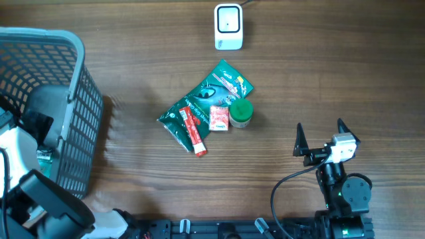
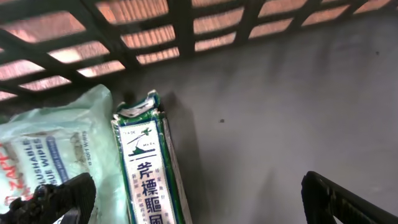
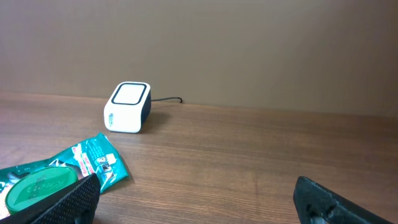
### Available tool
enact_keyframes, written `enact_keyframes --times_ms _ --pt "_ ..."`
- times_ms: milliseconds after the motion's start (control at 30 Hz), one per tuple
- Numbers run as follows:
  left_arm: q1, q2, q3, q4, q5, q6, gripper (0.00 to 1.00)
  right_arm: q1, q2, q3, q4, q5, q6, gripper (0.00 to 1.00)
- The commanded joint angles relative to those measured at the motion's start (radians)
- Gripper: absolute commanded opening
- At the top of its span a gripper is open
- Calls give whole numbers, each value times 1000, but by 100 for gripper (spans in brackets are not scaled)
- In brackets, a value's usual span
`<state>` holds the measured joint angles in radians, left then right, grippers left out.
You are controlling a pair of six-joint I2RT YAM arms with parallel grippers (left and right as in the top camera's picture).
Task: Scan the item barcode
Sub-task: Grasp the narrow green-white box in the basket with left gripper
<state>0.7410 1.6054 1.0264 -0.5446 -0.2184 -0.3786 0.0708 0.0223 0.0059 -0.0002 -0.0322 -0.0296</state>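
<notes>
The white barcode scanner (image 1: 228, 26) stands at the table's far middle and shows again in the right wrist view as the scanner (image 3: 127, 107). A pile of items lies mid-table: a green pouch (image 1: 222, 86), a red stick pack (image 1: 194, 131), a small red-and-white box (image 1: 219, 118) and a green-lidded jar (image 1: 240, 113). My right gripper (image 1: 322, 136) is open and empty to the right of the pile. Down in the basket my left gripper (image 2: 199, 205) is open above a green-and-white box (image 2: 146, 177) and a wipes pack (image 2: 43, 155), touching neither.
A grey plastic basket (image 1: 76, 99) fills the left side of the table, with my left arm reaching into it. The scanner's cable runs off the far edge. Bare wood lies between the pile and my right gripper.
</notes>
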Motion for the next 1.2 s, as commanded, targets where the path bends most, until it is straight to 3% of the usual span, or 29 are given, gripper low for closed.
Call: enact_keyframes --times_ms 0,333,467,633,833,1033,1167 --pt "-4 71 15 -5 5 8 100 0 0 -1 4 9 10 100" --pt "-3 93 -3 -38 -13 -6 100 0 0 -1 4 9 10 100" --pt "8 93 -61 -80 -189 -187 100 0 0 -1 4 9 11 100" --pt "43 93 -110 -96 -209 -311 100 0 0 -1 4 9 10 100" --pt "29 92 -103 -76 -199 -305 100 0 0 -1 4 9 10 100" --pt "-15 92 -60 -44 -198 -198 100 0 0 -1 4 9 10 100" --pt "-26 93 -60 -3 -193 -198 100 0 0 -1 4 9 10 100"
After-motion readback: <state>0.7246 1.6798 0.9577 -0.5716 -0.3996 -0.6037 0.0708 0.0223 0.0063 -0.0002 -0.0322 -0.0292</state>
